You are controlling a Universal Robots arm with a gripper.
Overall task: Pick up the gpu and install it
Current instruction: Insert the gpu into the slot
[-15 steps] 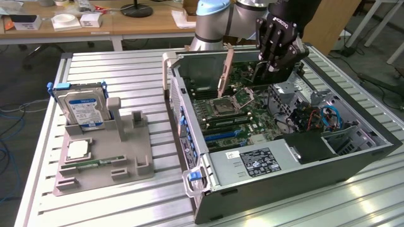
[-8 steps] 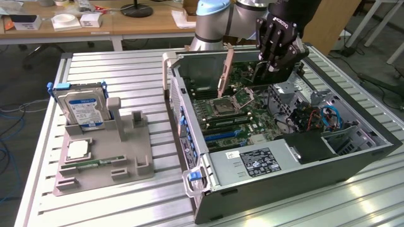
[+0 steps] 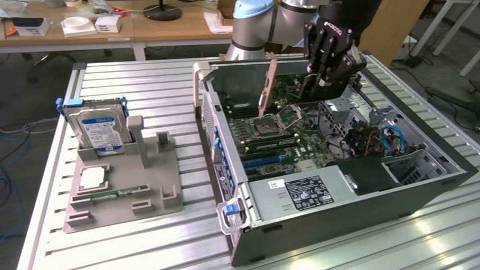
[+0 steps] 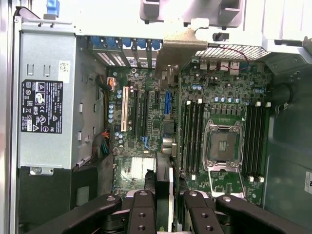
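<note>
My gripper [image 3: 322, 89] hangs over the open computer case [image 3: 420, 185], above the motherboard [image 3: 274, 132]. It is shut on the gpu [image 3: 268, 84], a thin card seen edge-on with its pale end bracket toward the case's rear wall. In the wrist view the gripper [image 4: 167, 197] has black fingers [image 4: 142, 204] on either side of the gpu [image 4: 165, 173]. The card runs away from the camera to its bracket by the rear slot openings. It lies over the expansion slots, near the blue slot [image 4: 167, 103]. It does not touch a slot.
A grey power supply [image 3: 300, 194] fills the case's near corner. The CPU socket [image 4: 223, 144] and memory slots lie beside the card. On the exterior view's left a grey holder [image 3: 123, 194] carries a hard drive [image 3: 96, 126], a chip and a green memory stick [image 3: 112, 194].
</note>
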